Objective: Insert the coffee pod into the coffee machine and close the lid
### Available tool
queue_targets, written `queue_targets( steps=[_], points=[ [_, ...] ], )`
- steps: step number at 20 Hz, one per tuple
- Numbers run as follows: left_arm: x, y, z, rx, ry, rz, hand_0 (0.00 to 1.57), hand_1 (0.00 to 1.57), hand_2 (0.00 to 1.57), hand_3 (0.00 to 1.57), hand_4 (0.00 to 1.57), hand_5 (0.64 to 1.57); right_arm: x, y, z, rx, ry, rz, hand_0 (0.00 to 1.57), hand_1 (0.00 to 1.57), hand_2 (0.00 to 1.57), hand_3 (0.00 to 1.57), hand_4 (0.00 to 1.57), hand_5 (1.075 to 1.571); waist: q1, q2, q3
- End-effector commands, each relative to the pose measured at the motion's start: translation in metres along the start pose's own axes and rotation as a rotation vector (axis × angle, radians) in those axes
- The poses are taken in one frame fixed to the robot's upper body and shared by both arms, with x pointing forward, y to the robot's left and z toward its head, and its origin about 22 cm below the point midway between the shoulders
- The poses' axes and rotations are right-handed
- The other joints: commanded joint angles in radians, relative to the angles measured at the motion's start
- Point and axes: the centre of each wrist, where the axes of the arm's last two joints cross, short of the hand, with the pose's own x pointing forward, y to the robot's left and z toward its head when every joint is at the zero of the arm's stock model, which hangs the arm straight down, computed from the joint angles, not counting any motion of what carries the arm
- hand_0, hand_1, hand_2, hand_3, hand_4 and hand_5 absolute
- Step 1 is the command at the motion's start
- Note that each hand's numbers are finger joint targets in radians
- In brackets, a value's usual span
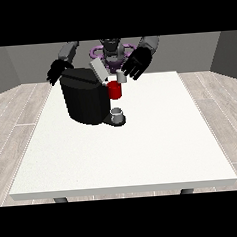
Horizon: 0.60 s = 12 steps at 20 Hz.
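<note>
Coffee machine [85,99] on table [143,154], far-left

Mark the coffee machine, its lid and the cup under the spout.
coffee machine [84,103], front view, black body.
lid [98,69], front view, raised grey flap.
cup [117,114], front view, side wall.

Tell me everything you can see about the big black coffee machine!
The coffee machine is a chunky black box with rounded edges that stands upright on the white table, toward the far left. Its grey lid is tilted up and open. A red part sticks out on its right side, with a small grey cup below it on the machine's base. The hand at the view's right hovers beside the lid, near a small white pod.
</note>
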Motion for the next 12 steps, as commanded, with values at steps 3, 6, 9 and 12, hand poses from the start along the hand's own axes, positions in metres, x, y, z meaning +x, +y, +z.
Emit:
queue_targets(
  steps=[3,6,9,12],
  points=[
    [0.002,0.004,-0.003,0.014,0.002,0.017,1.31,1.31,1.33,1.24,0.49,1.571,0.012,0.000,-0.001,0.017,0.000,0.003,0.00,0.00,0.00,0.00,0.48,1.571,-0.044,0.020,-0.0002],
    [0.014,0.010,-0.008,0.019,0.001,-0.003,1.29,1.29,1.32,1.22,0.50,1.571,0.010,-0.002,-0.008,-0.011,-0.041,-0.012,0.00,0.00,0.00,0.00,0.51,1.571,-0.017,0.056,0.0002],
    [0.023,-0.025,-0.011,-0.054,0.022,-0.009,1.33,1.33,1.34,1.23,0.50,1.571,0.001,-0.001,-0.003,-0.013,0.027,0.002,0.00,0.00,0.00,0.00,0.52,1.571,-0.001,-0.017,0.0001],
    [0.015,0.009,-0.008,0.019,-0.028,-0.016,1.23,1.23,1.28,1.21,0.51,1.571,0.008,0.016,-0.001,-0.008,-0.032,-0.020,0.00,0.00,0.00,0.00,0.51,1.571,-0.016,0.051,-0.0001]
  ],
)
